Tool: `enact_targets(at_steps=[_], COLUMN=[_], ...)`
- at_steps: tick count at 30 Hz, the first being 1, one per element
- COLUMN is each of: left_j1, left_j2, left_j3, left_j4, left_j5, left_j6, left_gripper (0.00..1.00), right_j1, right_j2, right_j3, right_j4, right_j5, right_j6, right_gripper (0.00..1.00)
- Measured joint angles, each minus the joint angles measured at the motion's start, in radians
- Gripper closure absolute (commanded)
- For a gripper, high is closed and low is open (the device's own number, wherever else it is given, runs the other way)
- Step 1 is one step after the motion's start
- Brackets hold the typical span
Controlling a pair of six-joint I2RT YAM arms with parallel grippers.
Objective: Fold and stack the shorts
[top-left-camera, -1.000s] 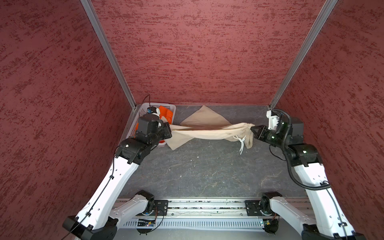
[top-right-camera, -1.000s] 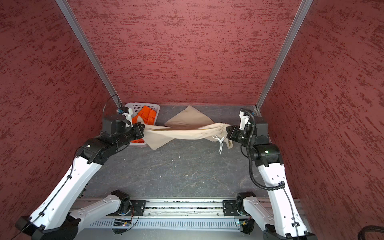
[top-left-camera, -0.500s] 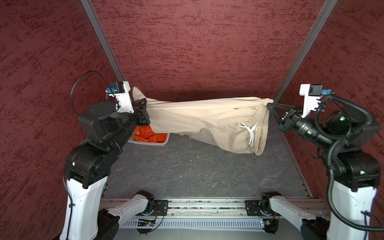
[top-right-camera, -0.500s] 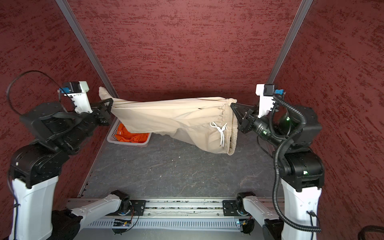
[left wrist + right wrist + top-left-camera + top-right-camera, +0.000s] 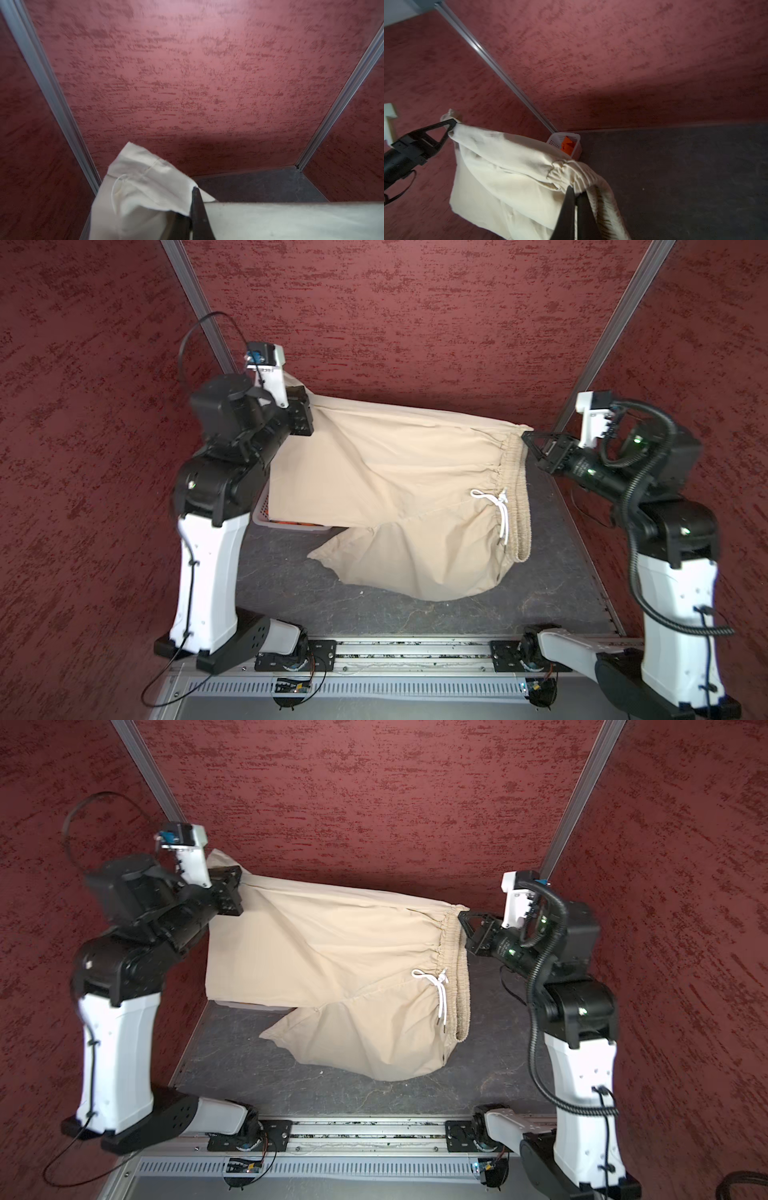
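The beige shorts (image 5: 395, 472) hang spread in the air between the two arms. The left gripper (image 5: 306, 416) has its jaws pinched on a leg hem, and the right gripper (image 5: 528, 438) has its jaws pinched on the gathered waistband. The white drawstring (image 5: 496, 510) dangles, the free leg sags low over the dark tabletop (image 5: 291, 593), and past the cloth's left edge a corner of the white basket (image 5: 261, 517) shows a sliver of orange cloth (image 5: 295, 524).
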Motion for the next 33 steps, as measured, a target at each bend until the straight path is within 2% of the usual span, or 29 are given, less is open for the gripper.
enact_targets(at_steps=[6,9,12,14,15,16,17,19,23,25,27,30,33], left_j1=[0.013,-0.017,-0.056,-0.084,-0.098,-0.108,-0.12,-0.137,-0.138,-0.131,-0.127,-0.127,-0.159], left_j2=[0.445,0.672,0.831,0.901,0.93,0.953,0.973,0.993,0.978,0.935,0.848,0.642,0.446], left_j3=[0.107,0.215,0.278,0.287,0.289,0.289,0.289,0.291,0.291,0.256,0.156,-0.101,-0.361], left_j4=[0.049,0.042,0.036,0.037,0.039,0.04,0.04,0.039,0.03,0.034,0.042,0.091,0.161], left_j5=[0.143,0.174,0.18,0.181,0.181,0.18,0.18,0.18,0.179,0.179,0.19,0.219,0.26], left_j6=[-0.058,-0.074,-0.084,-0.092,-0.098,-0.108,-0.117,-0.132,-0.154,-0.169,-0.183,-0.212,-0.252], left_gripper=[1.0,1.0,0.97,0.86,0.74,0.61,0.44,0.41,0.39,0.4,0.41,0.46,0.57], right_j1=[-0.1,-0.142,-0.165,-0.175,-0.18,-0.185,-0.189,-0.194,-0.197,-0.197,-0.197,-0.194,-0.173], right_j2=[0.167,0.254,0.338,0.388,0.411,0.43,0.448,0.468,0.46,0.431,0.379,0.255,0.125], right_j3=[-0.293,-0.404,-0.496,-0.545,-0.562,-0.572,-0.576,-0.572,-0.521,-0.489,-0.481,-0.522,-0.644], right_j4=[0.144,0.223,0.298,0.337,0.351,0.36,0.367,0.377,0.366,0.351,0.336,0.328,0.337], right_j5=[0.054,0.071,0.089,0.105,0.114,0.12,0.128,0.139,0.177,0.204,0.22,0.196,0.142], right_j6=[0.026,0.036,0.047,0.051,0.053,0.055,0.057,0.054,0.022,0.004,-0.012,-0.017,-0.008], right_gripper=[1.0,1.0,1.0,1.0,0.97,0.84,0.71,0.57,0.48,0.48,0.5,0.56,0.63])
